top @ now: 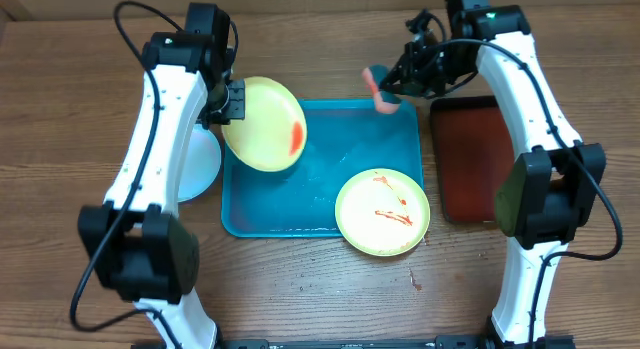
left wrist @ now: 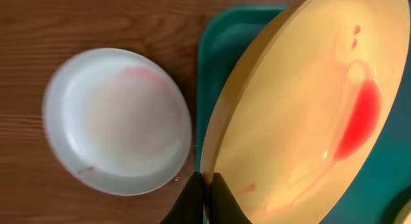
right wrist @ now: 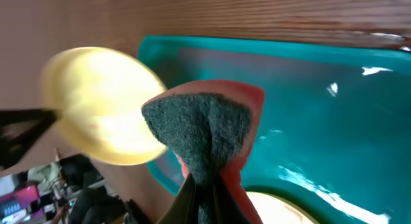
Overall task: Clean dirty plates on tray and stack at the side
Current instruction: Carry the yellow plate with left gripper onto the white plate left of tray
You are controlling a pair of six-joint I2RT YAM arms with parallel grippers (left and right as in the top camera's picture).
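Overhead: the left claw (top: pixel 232 101) is clenched on a yellow plate (top: pixel 265 124), tipping its red smear up over the tray (top: pixel 300 204), surely for scrubbing. The right claw (top: pixel 398 84) grasps a sponge (top: pixel 382 97), with a streaked second plate (top: pixel 382 211) in front of it.

Left wrist: a white plate (left wrist: pixel 119 121) lies flat on the tabletop (left wrist: pixel 96 18), left of the claw.

Right wrist: the sponge faces the held plate ahead, not yet touching it.

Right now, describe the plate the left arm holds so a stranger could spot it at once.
On the wooden table, find the turquoise tray, then its far left corner. A yellow-green plate hangs tilted there, pinched by the left end effector. Unlike the flat, thinly streaked yellow-green plate on the tray and the white plate beside the tray, it bears one broad red smear.
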